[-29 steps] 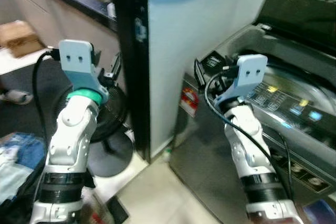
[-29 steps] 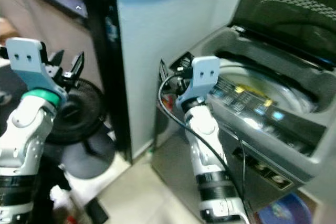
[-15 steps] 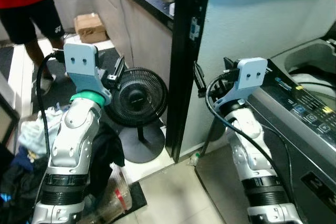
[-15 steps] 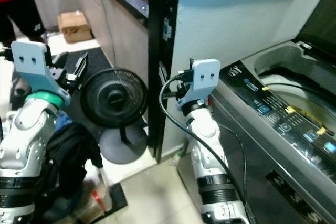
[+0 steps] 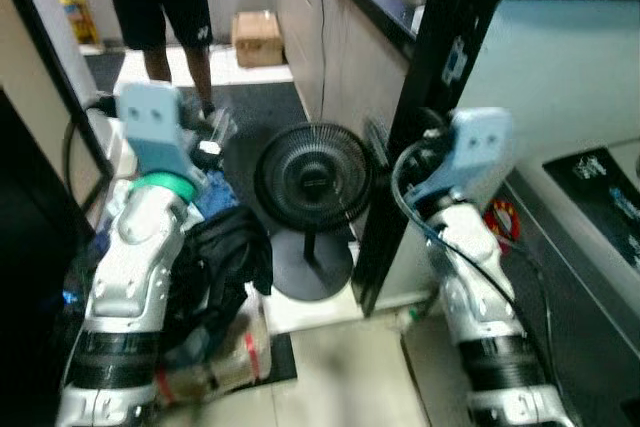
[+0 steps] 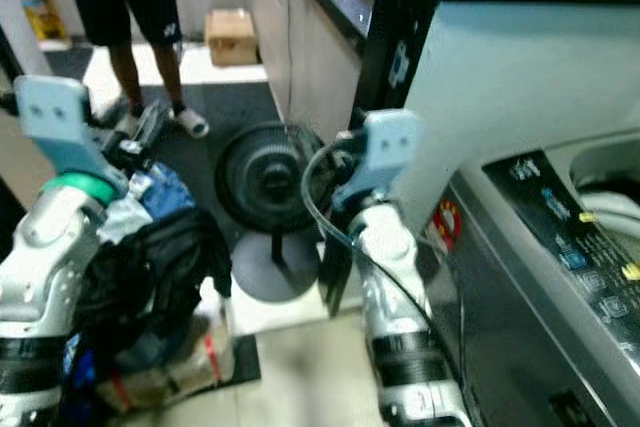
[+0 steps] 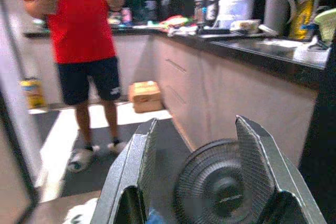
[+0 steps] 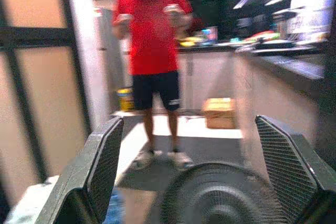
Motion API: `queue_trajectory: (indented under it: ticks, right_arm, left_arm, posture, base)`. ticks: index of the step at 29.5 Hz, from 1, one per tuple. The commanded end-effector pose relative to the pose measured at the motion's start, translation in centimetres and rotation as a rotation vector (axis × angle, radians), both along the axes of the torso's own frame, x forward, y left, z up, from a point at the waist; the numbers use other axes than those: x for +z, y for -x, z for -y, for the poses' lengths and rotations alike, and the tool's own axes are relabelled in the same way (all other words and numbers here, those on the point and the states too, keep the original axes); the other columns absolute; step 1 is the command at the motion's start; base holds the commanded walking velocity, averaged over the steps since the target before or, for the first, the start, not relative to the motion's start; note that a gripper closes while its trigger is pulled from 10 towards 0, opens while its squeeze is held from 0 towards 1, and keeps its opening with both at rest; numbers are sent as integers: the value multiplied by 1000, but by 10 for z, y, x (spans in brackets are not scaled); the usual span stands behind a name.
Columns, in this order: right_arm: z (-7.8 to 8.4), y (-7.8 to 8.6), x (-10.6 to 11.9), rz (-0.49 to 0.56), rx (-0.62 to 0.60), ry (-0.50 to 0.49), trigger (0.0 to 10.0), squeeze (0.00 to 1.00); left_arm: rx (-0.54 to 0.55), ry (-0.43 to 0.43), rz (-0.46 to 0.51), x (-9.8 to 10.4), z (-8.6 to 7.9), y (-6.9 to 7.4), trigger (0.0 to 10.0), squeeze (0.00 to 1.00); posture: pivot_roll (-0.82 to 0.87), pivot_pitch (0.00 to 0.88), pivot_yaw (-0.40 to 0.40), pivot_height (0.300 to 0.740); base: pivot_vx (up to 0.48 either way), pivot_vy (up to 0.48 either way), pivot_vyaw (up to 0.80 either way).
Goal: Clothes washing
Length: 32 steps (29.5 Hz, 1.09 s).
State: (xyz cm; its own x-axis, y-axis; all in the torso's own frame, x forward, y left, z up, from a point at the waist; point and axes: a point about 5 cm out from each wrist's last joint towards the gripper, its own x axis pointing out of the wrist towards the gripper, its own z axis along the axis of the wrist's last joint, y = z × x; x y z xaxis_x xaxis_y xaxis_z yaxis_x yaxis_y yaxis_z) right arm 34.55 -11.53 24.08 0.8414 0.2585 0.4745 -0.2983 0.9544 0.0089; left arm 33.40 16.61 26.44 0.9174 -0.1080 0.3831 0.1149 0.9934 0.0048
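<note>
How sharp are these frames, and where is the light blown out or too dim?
Left and right eye views: soft motion blur throughout, the fan and washing machine panel smeared, the left edge dark. Left wrist view: fingers fairly sharp, bright glare at top. Right wrist view: blurry, the person indistinct, ceiling washed out.

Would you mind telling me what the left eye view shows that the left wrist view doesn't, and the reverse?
The left eye view alone takes in the pile of clothes on the floor, the washing machine and both raised arms. The left wrist view shows more of the kitchen counter top with its clutter, framed by the open left gripper. Both share the standing fan, the cardboard box and the person in red.
</note>
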Motion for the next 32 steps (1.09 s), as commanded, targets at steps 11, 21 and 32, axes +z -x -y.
queue_trajectory:
  ticks: [11, 21, 32]
  right_arm:
    - [-1, 2, -2, -4, 30, -3, 10000, 0]
    - [-2, 2, -8, -32, 40, -25, 10000, 0]
    - [5, 4, -27, -88, -3, -23, 10000, 0]
  left_arm:
    - [-1, -19, -10, -2, 1, 0, 10000, 0]
    - [4, -24, -21, -5, 0, 0, 10000, 0]
    - [50, -66, -210, -67, -12, 2, 10000, 0]
  posture:
    - [90, 15, 8, 740]
    - [92, 17, 7, 740]
    - [85, 26, 17, 740]
  base:
    - [0, 0, 794]
    - [0, 0, 794]
    - [0, 0, 794]
